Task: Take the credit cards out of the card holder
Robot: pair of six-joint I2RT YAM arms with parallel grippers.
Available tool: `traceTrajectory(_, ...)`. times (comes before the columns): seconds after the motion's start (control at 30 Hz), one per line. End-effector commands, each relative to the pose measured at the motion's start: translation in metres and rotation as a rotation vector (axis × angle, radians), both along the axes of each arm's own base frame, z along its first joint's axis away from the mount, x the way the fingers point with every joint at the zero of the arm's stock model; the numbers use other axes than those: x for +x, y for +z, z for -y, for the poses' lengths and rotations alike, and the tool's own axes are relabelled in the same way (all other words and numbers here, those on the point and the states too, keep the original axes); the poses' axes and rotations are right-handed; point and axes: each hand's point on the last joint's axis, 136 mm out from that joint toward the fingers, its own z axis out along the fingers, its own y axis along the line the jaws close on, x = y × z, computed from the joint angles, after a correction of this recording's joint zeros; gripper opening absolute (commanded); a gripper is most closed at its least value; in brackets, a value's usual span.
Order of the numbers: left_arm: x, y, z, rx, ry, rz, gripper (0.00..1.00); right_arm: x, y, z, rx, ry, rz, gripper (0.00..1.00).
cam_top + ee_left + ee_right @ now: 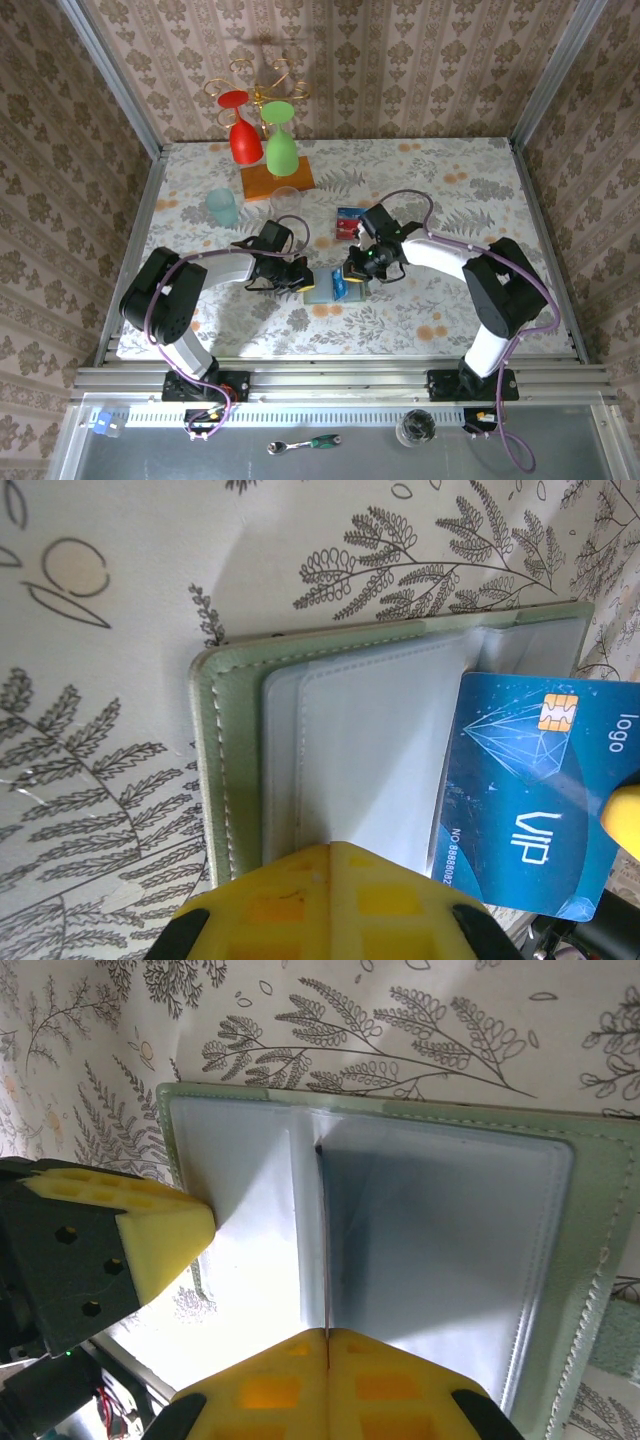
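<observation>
Card holder (318, 289) lying open, pockets up, on table (470, 190) just ahead of the arm bases, between both grippers. Left gripper (333, 858) clenched on nothing, tips pressed onto the left pocket panel, apparently pinning it. Right gripper (327, 1342) clamped on blue card (525, 785), seen edge-on between its pads. Card mostly clear of the right pocket, inner edge overlapping the panel; fully free or not, cannot tell. Left panel looks empty. Farther out, loose cards (348, 222), red with some blue, on the table, well apart from holder. Judged: insertion under way, blue card in hand, push into the pocket left. Opened holder's long axis across the table, left to right; spine pointing away from the bases.
</observation>
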Motion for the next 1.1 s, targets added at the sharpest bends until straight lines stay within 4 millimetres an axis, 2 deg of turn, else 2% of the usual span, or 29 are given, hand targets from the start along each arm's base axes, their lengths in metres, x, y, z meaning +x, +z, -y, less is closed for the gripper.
traceTrajectory(0.0,-0.004,-0.004,0.001,0.002,-0.013,-0.023,0.0,-0.003,-0.008,0.005,-0.086,0.002,-0.01,0.06)
traceTrajectory(0.3,-0.006,-0.008,0.013,-0.023,-0.03,-0.033,0.0,-0.006,-0.01,-0.006,-0.096,0.021,-0.016,0.06)
traceTrajectory(0.6,-0.004,-0.008,0.017,-0.031,-0.033,-0.031,0.0,-0.006,-0.007,-0.007,-0.099,0.024,-0.013,0.05)
traceTrajectory(0.83,-0.003,-0.006,0.008,-0.02,-0.016,-0.021,0.0,0.002,0.017,-0.004,-0.117,0.044,0.055,0.05)
traceTrajectory(1.07,0.001,0.001,0.001,-0.018,-0.005,-0.009,0.0,0.009,0.036,0.009,-0.171,0.092,0.095,0.03)
